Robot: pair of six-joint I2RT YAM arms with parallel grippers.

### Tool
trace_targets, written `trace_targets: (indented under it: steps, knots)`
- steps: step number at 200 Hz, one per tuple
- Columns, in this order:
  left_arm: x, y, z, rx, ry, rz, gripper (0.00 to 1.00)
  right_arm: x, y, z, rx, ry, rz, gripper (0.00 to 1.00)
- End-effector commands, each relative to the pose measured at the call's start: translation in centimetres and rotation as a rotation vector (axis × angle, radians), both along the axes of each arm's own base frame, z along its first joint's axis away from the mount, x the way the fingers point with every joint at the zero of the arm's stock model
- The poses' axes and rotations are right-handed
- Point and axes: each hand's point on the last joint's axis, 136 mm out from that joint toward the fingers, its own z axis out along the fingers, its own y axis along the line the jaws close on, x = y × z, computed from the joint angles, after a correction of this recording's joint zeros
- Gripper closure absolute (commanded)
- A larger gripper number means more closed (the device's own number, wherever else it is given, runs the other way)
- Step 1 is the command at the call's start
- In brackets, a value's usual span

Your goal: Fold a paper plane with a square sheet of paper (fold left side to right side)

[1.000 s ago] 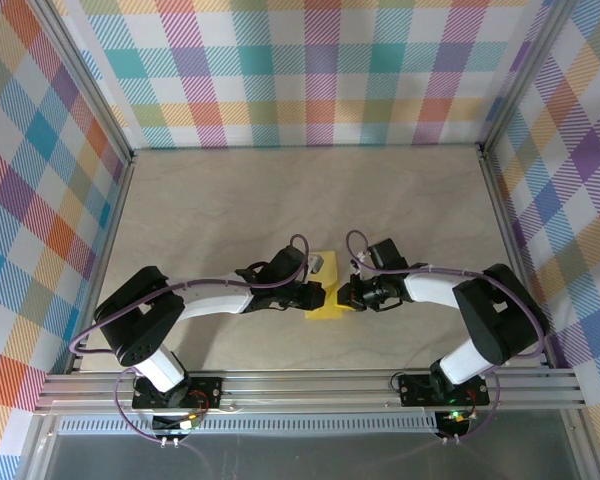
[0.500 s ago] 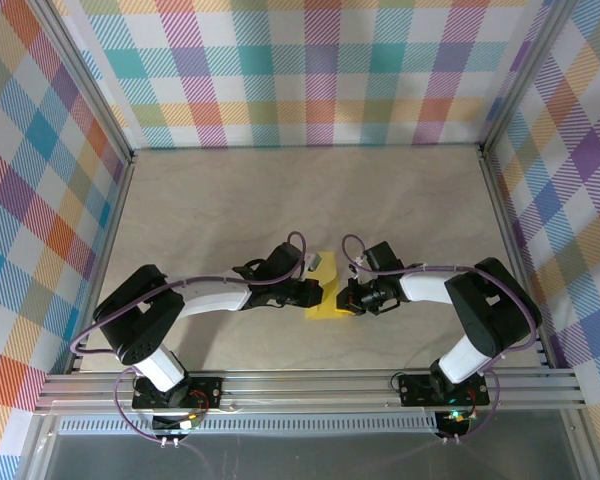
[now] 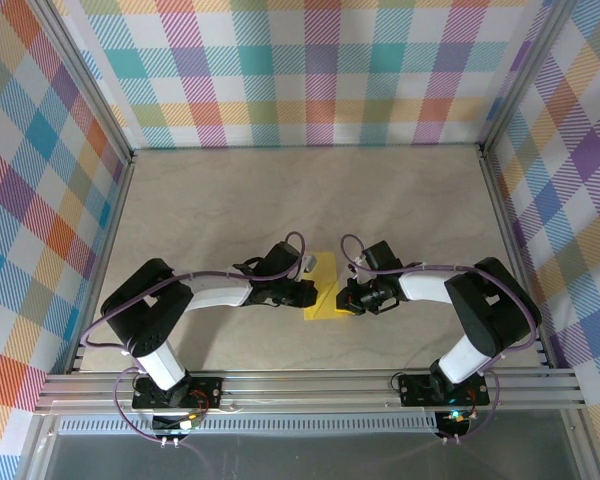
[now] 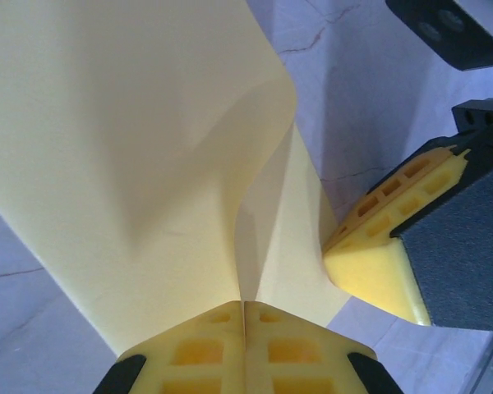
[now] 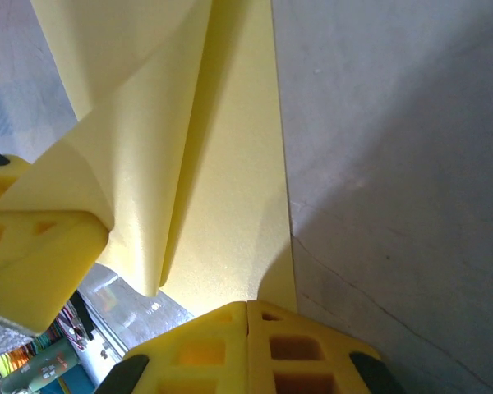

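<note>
The square sheet of paper (image 3: 327,272) is bright yellow and lies near the middle front of the table, partly folded. My left gripper (image 3: 310,293) is shut on the sheet's left edge and holds that flap (image 4: 131,148) raised and curled toward the right. In the left wrist view the flap's fold runs down into the shut tips of the left gripper (image 4: 245,305). My right gripper (image 3: 344,298) is shut, its tips pinching the flat right part of the sheet (image 5: 230,205), as the right wrist view shows at the gripper (image 5: 246,305).
The table (image 3: 280,200) is pale beige, fenced by aluminium rails (image 3: 300,385) at the front and sides and by checked walls. The two arms meet at the sheet, fingertips a few centimetres apart.
The left gripper has moved down and slightly left with the flap. The right gripper has come down a little onto the sheet.
</note>
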Motion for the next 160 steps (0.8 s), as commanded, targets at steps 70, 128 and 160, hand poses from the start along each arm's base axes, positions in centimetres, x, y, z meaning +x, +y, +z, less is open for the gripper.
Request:
trace_targets:
  steps: [70,128,160]
  knots:
    - [0.9,0.9,-1.2,0.076,0.009,-0.055,0.98,-1.2,-1.5,-1.9,-0.115,0.045,0.013,1.0]
    - [1.3,0.8,-1.2,0.103,0.001,-0.078,0.98,-1.1,-1.6,-2.0,-0.126,0.044,0.014,1.0]
    - [1.4,1.0,-1.1,0.115,-0.008,-0.08,0.98,-1.2,-1.7,-2.1,-0.129,0.044,0.015,1.0]
